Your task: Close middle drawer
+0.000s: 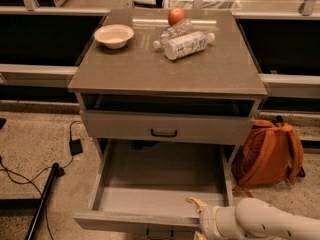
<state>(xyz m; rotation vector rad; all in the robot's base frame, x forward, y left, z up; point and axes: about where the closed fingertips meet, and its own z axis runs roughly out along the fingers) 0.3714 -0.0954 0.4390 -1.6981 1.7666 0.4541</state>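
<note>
The middle drawer (150, 220) is pulled far out at the bottom of the view. Its pale-grey tray is bare and its dark bar handle (160, 232) is cut off by the lower frame edge. My gripper (198, 208) comes in from the lower right on a white arm (270, 224). It sits on top of the drawer's front panel, right of the handle, reaching slightly into the tray. Above, the top drawer (165, 129), with a taller front and a dark handle, stands slightly out.
On the cabinet top (150, 69) lie a cream bowl (114, 35), two plastic bottles (186, 44) and an orange fruit (176, 15). An orange backpack (267, 151) leans on the floor to the right. Cables and a dark pole (42, 199) lie at the left.
</note>
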